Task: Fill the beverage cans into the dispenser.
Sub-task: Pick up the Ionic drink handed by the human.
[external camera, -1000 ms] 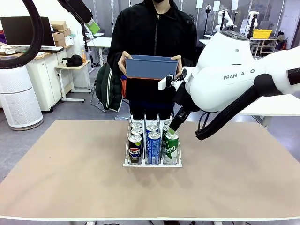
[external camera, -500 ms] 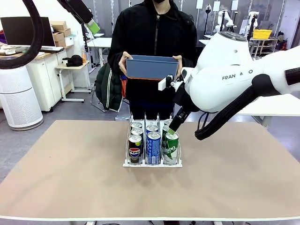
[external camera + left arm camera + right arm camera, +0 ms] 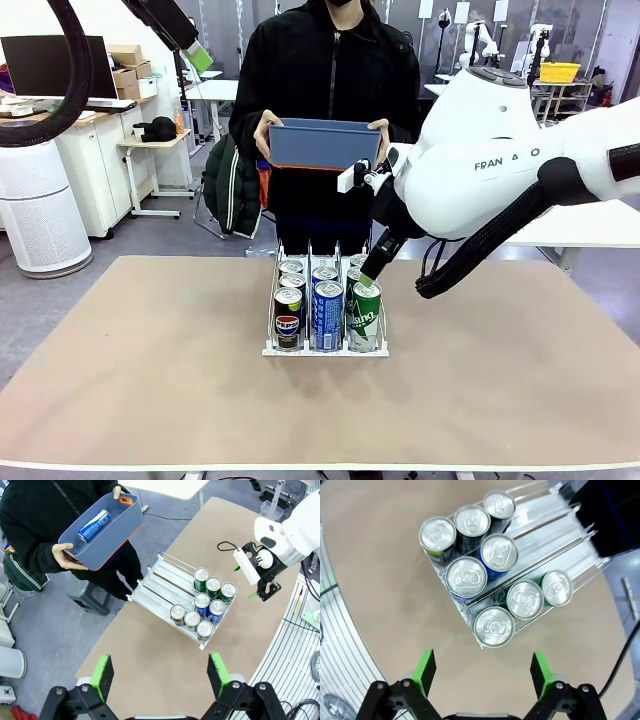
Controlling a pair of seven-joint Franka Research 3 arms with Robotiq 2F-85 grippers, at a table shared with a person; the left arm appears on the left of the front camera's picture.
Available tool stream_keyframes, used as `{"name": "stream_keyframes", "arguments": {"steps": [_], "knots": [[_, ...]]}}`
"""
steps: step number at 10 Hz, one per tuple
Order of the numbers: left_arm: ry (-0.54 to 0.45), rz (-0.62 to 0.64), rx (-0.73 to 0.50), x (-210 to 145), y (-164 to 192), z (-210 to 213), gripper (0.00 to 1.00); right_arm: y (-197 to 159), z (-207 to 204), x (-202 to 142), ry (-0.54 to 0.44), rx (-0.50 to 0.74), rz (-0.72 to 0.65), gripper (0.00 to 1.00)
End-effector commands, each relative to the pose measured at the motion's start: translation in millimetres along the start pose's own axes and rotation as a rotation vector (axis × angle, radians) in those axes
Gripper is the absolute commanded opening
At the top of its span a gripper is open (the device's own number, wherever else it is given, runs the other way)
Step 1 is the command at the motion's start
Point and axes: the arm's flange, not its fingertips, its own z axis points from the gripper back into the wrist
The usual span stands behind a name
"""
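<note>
Front view: dispenser (image 3: 268, 351) sits mid-table, its lanes running lengthwise toward the person. Eight beverage cans (image 3: 328, 315) stand upright, bunched at its near end. Right gripper (image 3: 482, 667) hovers above them, jaws spread; left gripper (image 3: 160, 675) hangs high, spread too.

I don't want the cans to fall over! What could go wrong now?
1. The open right gripper hangs close over the front green can. A sideways move might knock it over.
2. A blue can lies on its side in the blue bin, which a person holds beyond the table edge. It may roll or slip when grabbed and drop to the floor.
</note>
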Motion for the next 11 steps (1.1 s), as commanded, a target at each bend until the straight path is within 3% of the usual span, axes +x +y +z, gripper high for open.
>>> {"name": "stream_keyframes", "arguments": {"steps": [1,5,11], "knots": [[-0.004,0.0,-0.012,-0.6,0.4,-0.6,1.0,-15.5,39.8,0.9,-0.085,-0.002,0.053,1.0],[-0.004,0.0,-0.012,-0.6,0.4,-0.6,1.0,-67.2,128.1,6.4,-0.206,-0.027,0.03,1.0],[-0.004,0.0,-0.012,-0.6,0.4,-0.6,1.0,-133.3,263.8,17.3,-0.19,0.039,0.043,1.0]]}}
